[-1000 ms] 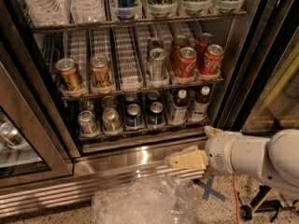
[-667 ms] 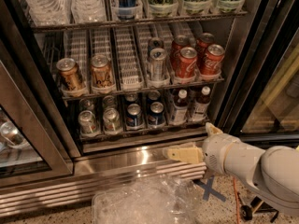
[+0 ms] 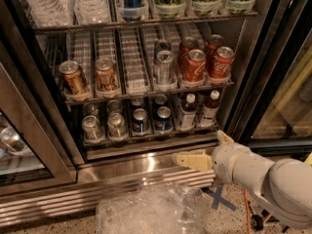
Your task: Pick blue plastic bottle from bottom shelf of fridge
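The fridge (image 3: pixel 253 77) stands open, showing its racks. On the bottom shelf (image 3: pixel 146 136), at the right end, are two near-identical small bottles with white caps, dark contents and pale labels: the blue plastic bottle (image 3: pixel 186 113) and its twin (image 3: pixel 209 109). My gripper (image 3: pixel 207 148) hangs in front of the steel base, below and slightly right of the bottles and not touching them. Its cream fingers (image 3: pixel 191 160) are spread apart and hold nothing.
Silver and blue cans (image 3: pixel 140 120) fill the left lanes of the bottom shelf. Red cans (image 3: pixel 196 65) and bronze cans (image 3: pixel 73 77) stand on the rack above. A glass door (image 3: pixel 19 145) hangs open at left. A clear plastic bin (image 3: pixel 151 211) lies on the floor below.
My gripper and arm have moved a little left and down, closer to the fridge base. The bottles and cans have not moved.
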{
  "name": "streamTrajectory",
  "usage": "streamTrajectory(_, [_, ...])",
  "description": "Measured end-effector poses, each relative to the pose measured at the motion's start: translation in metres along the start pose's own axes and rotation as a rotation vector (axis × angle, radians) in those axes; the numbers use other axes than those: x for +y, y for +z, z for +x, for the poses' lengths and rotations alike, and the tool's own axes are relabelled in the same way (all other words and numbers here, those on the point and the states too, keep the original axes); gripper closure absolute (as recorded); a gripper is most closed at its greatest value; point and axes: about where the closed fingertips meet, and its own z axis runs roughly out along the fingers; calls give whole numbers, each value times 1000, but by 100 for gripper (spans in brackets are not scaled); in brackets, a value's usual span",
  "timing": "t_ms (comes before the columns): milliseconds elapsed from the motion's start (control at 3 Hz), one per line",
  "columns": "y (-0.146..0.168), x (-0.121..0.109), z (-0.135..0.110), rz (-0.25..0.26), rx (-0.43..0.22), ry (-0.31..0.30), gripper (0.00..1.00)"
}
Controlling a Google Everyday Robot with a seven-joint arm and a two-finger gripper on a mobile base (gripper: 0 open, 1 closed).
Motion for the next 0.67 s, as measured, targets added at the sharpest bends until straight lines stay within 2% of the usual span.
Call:
streamTrajectory(333, [3,-37,6,117,-118,-5,0])
streamTrajectory(667, [15,-59,-14,213,-257,-44,0])
